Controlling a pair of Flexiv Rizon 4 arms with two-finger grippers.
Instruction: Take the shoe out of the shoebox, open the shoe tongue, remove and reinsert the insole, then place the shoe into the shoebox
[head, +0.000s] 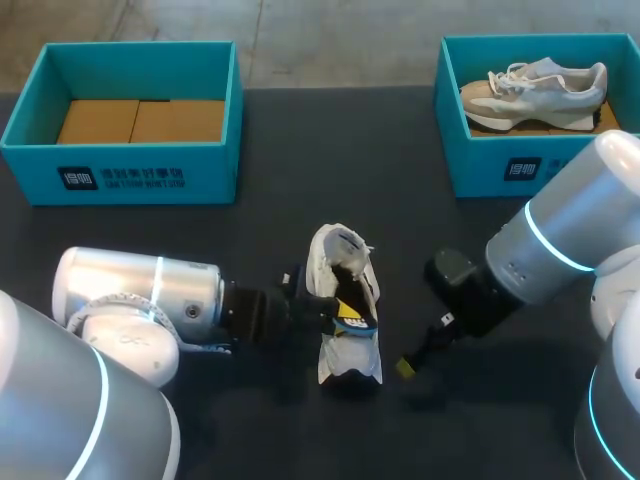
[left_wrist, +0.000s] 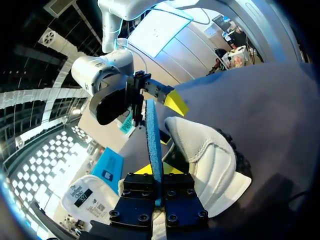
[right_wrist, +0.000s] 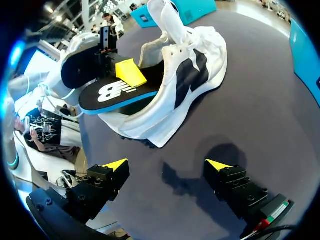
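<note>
Left arm (head: 140, 290) lies low from 8 o'clock; left end effector (left_wrist: 157, 170) clamps insole (left_wrist: 153, 135) edge-on, partly inside shoe (head: 335, 250) at surface (head: 300, 140) centre. Right end effector (right_wrist: 167, 165), at shoe's 3 o'clock, gapes, holding nothing. Left grip hard to make out from above. Shoebox (head: 215, 170) at 11 o'clock, second shoebox (head: 475, 165) at 1 with another shoe (head: 535, 90).

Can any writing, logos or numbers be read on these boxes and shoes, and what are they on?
Left box, front wall: dark logo square and dark characters, too small to read.
Right box, front wall: the same kind of mark, too small to read.
Insole: a large white two-letter brand logo, not spelled out here.
Shoe's white flap: a small black label, blurred.
</note>
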